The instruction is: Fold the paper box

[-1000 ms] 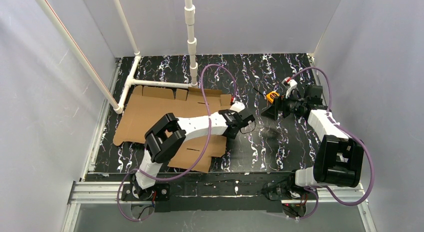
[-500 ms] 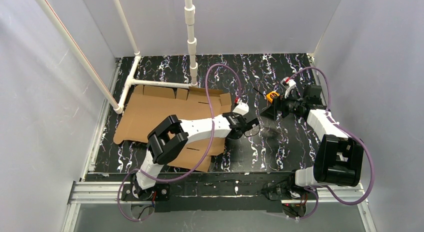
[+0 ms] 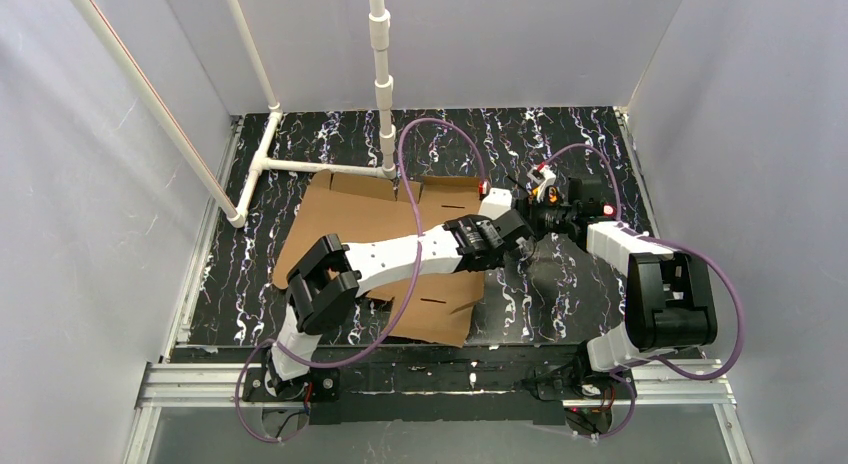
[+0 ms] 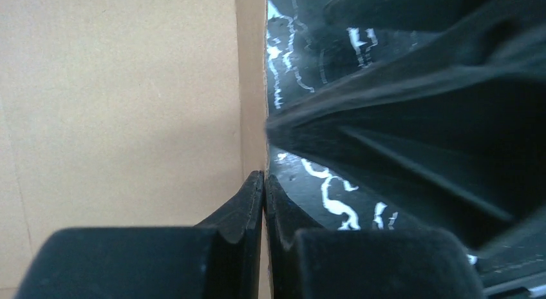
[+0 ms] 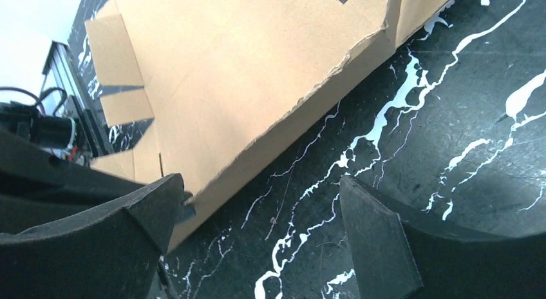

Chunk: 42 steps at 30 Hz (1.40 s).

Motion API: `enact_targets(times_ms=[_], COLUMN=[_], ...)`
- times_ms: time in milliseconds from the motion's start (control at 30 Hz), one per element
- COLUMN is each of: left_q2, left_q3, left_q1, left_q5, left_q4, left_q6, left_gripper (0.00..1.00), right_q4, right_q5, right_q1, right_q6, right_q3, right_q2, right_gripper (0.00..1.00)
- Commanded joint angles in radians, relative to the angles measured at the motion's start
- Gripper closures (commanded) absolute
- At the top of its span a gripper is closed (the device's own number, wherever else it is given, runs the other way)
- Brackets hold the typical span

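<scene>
The paper box (image 3: 350, 219) is a flat brown cardboard blank with flaps and slots, lying on the black marbled table (image 3: 560, 294) left of centre. My left arm reaches across it. My left gripper (image 3: 518, 240) is shut on the box's right edge; in the left wrist view the jaws (image 4: 264, 183) pinch the thin edge, with cardboard (image 4: 129, 106) to the left. My right gripper (image 3: 536, 221) is open and empty, close to the left gripper. In the right wrist view its fingers (image 5: 264, 215) straddle bare table beside the box's edge (image 5: 244, 67).
A small orange tape measure (image 3: 547, 193) lies just behind the right gripper. A white pipe frame (image 3: 320, 167) lies along the back left, with an upright pipe (image 3: 380, 84). Grey walls close in the table on three sides.
My left gripper has moved right and pulled the paper box to the right with it. My right gripper has moved left toward the box's edge and the left gripper.
</scene>
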Motion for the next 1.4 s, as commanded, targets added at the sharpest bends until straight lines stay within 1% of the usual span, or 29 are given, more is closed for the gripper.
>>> enact_targets(times_ms=[0, 100, 233, 367, 400, 533, 567, 667, 767, 800, 867, 967, 1000, 1033, 1067, 1133, 1200, 1367], left_q2=[0.000, 0.010, 0.023, 0.035, 0.036, 0.032, 0.028, 0.001, -0.068, -0.105, -0.200, -0.392, -0.437, -0.479, -0.510, -0.545, -0.555, -0.509], left_q3=[0.062, 0.068, 0.072, 0.072, 0.073, 0.066, 0.061, 0.030, -0.044, -0.086, -0.203, -0.426, -0.492, -0.524, -0.542, -0.545, -0.526, -0.434], left_q1=[-0.005, -0.005, -0.005, -0.005, -0.005, -0.002, 0.000, 0.013, 0.043, 0.070, 0.130, 0.252, 0.293, 0.331, 0.367, 0.422, 0.466, 0.571], left_q5=[0.031, 0.053, 0.081, 0.098, 0.105, 0.128, 0.143, 0.194, 0.265, 0.317, 0.457, 0.708, 0.768, 0.809, 0.832, 0.866, 0.884, 0.956], left_q4=[0.027, 0.043, 0.070, 0.090, 0.092, 0.097, 0.102, 0.112, 0.116, 0.133, 0.203, 0.386, 0.410, 0.410, 0.392, 0.337, 0.285, 0.231], left_q6=[-0.057, -0.054, -0.045, -0.038, -0.035, -0.023, -0.021, -0.014, 0.047, 0.084, 0.160, 0.222, 0.237, 0.254, 0.278, 0.356, 0.403, 0.543], left_gripper=[1.00, 1.00, 1.00, 1.00, 1.00, 0.81, 0.75, 0.67, 0.61, 0.58, 0.48, 0.21, 0.13, 0.06, 0.02, 0.02, 0.02, 0.02], right_q4=[0.150, 0.184, 0.184, 0.136, 0.113, 0.031, 0.016, -0.003, -0.007, -0.009, -0.012, -0.021, -0.024, -0.026, -0.022, -0.008, 0.002, -0.003], right_q5=[0.030, 0.054, 0.082, 0.203, 0.226, 0.314, 0.327, 0.348, 0.360, 0.359, 0.355, 0.337, 0.323, 0.311, 0.299, 0.263, 0.240, 0.223], right_q1=[0.008, 0.015, 0.029, 0.057, 0.061, 0.067, 0.067, 0.067, 0.067, 0.067, 0.067, 0.067, 0.067, 0.066, 0.067, 0.067, 0.067, 0.065], right_q6=[0.168, 0.206, 0.217, 0.177, 0.162, 0.117, 0.110, 0.102, 0.092, 0.088, 0.080, 0.068, 0.063, 0.059, 0.058, 0.057, 0.055, 0.005], right_q3=[-0.012, -0.029, -0.028, -0.018, -0.007, 0.041, 0.051, 0.065, 0.069, 0.070, 0.076, 0.091, 0.096, 0.099, 0.099, 0.095, 0.089, 0.086], right_q2=[0.001, -0.004, 0.005, 0.027, 0.040, 0.110, 0.124, 0.138, 0.121, 0.117, 0.116, 0.122, 0.123, 0.121, 0.119, 0.110, 0.101, 0.100], right_gripper=[0.00, 0.00, 0.00, 0.00, 0.02, 0.23, 0.33, 0.51, 0.64, 0.67, 0.76, 0.90, 0.93, 0.95, 0.97, 0.99, 0.99, 0.99])
